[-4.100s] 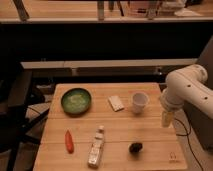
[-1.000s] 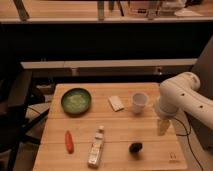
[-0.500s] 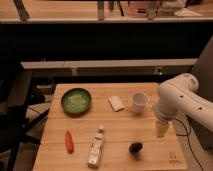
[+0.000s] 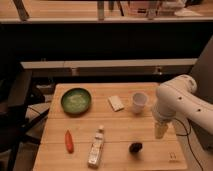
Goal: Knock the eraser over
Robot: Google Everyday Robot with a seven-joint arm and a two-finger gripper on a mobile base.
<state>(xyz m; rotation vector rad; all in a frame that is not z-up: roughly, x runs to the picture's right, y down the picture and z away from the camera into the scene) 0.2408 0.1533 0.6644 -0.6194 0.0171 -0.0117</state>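
Note:
The eraser (image 4: 135,147) is a stubby dark lump on the wooden table (image 4: 115,122), near the front edge right of centre. My gripper (image 4: 160,131) hangs from the white arm (image 4: 175,100) above the table's right side, a short way right of the eraser and slightly behind it, apart from it. A white cup (image 4: 139,102) stands behind the gripper to its left.
A green bowl (image 4: 76,100) sits at the back left. A flat whitish rectangular piece (image 4: 116,103) lies beside the cup. A red-orange carrot-like item (image 4: 69,141) and a lying bottle (image 4: 96,146) are at the front left. A dark chair stands left of the table.
The arm and gripper have shifted left and down toward the eraser over the last seconds. The objects on the table have not moved.

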